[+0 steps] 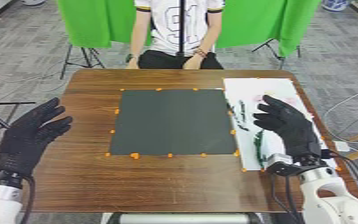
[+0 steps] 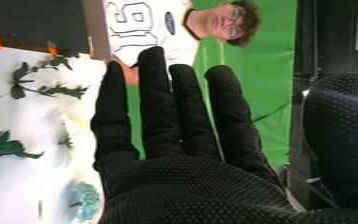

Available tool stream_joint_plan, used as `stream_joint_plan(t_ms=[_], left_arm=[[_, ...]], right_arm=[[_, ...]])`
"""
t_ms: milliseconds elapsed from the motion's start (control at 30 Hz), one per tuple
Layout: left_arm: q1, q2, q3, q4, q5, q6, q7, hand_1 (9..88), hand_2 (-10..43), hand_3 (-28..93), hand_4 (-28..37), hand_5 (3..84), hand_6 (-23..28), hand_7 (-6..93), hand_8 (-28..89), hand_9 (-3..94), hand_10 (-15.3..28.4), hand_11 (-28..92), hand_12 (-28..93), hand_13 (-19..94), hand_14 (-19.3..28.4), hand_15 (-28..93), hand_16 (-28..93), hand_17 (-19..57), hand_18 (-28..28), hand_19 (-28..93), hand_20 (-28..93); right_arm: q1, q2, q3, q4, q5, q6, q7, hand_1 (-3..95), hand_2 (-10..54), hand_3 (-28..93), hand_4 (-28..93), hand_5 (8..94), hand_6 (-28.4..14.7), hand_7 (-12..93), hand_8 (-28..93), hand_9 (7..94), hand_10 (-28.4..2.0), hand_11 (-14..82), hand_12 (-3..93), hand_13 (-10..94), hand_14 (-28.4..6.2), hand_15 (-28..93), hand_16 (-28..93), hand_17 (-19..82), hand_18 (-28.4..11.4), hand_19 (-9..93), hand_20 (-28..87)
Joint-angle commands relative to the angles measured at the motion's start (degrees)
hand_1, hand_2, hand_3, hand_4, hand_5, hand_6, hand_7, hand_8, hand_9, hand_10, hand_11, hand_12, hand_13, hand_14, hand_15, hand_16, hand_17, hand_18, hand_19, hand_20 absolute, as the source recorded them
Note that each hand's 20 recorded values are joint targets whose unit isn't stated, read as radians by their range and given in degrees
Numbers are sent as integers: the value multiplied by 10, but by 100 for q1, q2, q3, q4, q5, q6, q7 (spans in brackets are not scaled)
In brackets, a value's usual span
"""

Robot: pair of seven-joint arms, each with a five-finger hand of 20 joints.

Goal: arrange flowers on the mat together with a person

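Choosing a first flower looks to be the step in hand, with the arranging itself still to do. Taking twelve o'clock as the table's [image 1: 78, 172] far side, the dark mat [image 1: 173, 122] sits in the middle, and the white sheet [image 1: 238, 89] with the flowers lies at its three o'clock. A dark leafy stem [image 1: 240, 114] lies just off the mat's three o'clock edge; a green stem [image 1: 258, 145] rests towards four. The right wrist view also gives a pale blue-green bloom [image 2: 85, 200] on the sheet.

The right hand [image 1: 282, 120] is over that sheet, fingers extended, grasping nothing. The left hand [image 1: 24, 137], out at nine o'clock, is relaxed and unladen.

Next, I judge, the right hand must lower, close thumb and fingers gently round one stem, then carry it towards nine o'clock onto the mat. Thin stems could slip or drag their neighbours.
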State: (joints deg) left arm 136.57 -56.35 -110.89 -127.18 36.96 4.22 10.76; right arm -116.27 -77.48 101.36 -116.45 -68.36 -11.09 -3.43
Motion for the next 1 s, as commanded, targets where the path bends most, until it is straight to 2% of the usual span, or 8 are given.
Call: stream_joint_plan(t_ms=[33, 133, 367, 567, 700, 833, 933, 1000], left_arm=[[-103, 94, -17, -26, 31, -78, 23, 282, -12, 703, -209, 401, 60, 133, -76, 311, 135, 203, 144, 272, 161, 388, 4, -28, 235, 557, 283], [-126, 56, 35, -31, 44, -91, -23, 281, -12, 701, -216, 401, 60, 132, -76, 315, 136, 204, 144, 271, 160, 382, 7, -34, 236, 542, 276], [-49, 18, 71, -21, 34, -35, 69, 280, -15, 705, -222, 401, 60, 132, -75, 318, 136, 203, 143, 270, 160, 370, 12, -50, 235, 493, 235], [65, -83, 57, -43, 43, -5, 28, 277, -14, 710, -227, 399, 60, 138, -78, 317, 137, 210, 143, 265, 159, 372, 13, -58, 235, 494, 218], [10, -118, 120, -4, 40, -44, -69, 276, -12, 709, -229, 399, 60, 138, -78, 318, 137, 211, 142, 265, 160, 370, 12, -60, 235, 495, 211], [53, -132, 69, -18, 23, 21, -82, 276, -11, 709, -230, 400, 60, 137, -78, 319, 137, 211, 141, 265, 160, 370, 12, -62, 235, 495, 204], [134, -189, 15, -53, 47, -8, -73, 276, -12, 709, -230, 401, 61, 137, -78, 319, 136, 211, 140, 264, 161, 369, 12, -62, 235, 496, 201], [66, -156, 38, -35, 19, 26, -85, 277, -12, 709, -230, 402, 61, 136, -78, 318, 136, 209, 140, 264, 161, 368, 12, -62, 235, 496, 199]], right_arm=[[17, 46, 18, -74, -85, 124, -225, 134, 89, 860, -232, 400, -40, 177, -98, 420, -143, 96, 201, 389, -122, 250, 272, 101, -221, 492, 321], [-16, 46, 30, -75, -45, 162, -185, 139, 83, 863, -232, 400, -40, 178, -99, 420, -142, 97, 201, 390, -120, 248, 273, 100, -220, 487, 315], [-16, 32, 71, -69, -78, 113, -214, 156, 82, 896, -214, 399, -40, 180, -100, 420, -141, 97, 201, 390, -119, 247, 274, 99, -218, 483, 309], [-51, -78, 28, -72, -94, 43, -132, 164, 95, 909, -194, 397, -38, 182, -102, 419, -140, 98, 202, 390, -118, 245, 275, 99, -218, 484, 308], [-178, -109, 73, -124, -92, 92, -96, 160, 91, 903, -196, 396, -38, 183, -102, 419, -140, 98, 201, 390, -118, 245, 275, 99, -217, 483, 306], [-170, -117, 28, -98, -78, 36, -17, 162, 82, 888, -206, 396, -38, 182, -102, 419, -141, 98, 201, 390, -119, 245, 276, 99, -217, 482, 305], [-176, -90, 47, -106, -113, -24, -23, 161, 80, 883, -210, 395, -38, 182, -101, 420, -141, 97, 202, 390, -119, 244, 276, 99, -217, 481, 304], [-188, -35, 54, -120, -87, 91, -47, 160, 79, 882, -212, 395, -38, 181, -101, 420, -141, 97, 202, 390, -119, 243, 276, 99, -217, 481, 303]])
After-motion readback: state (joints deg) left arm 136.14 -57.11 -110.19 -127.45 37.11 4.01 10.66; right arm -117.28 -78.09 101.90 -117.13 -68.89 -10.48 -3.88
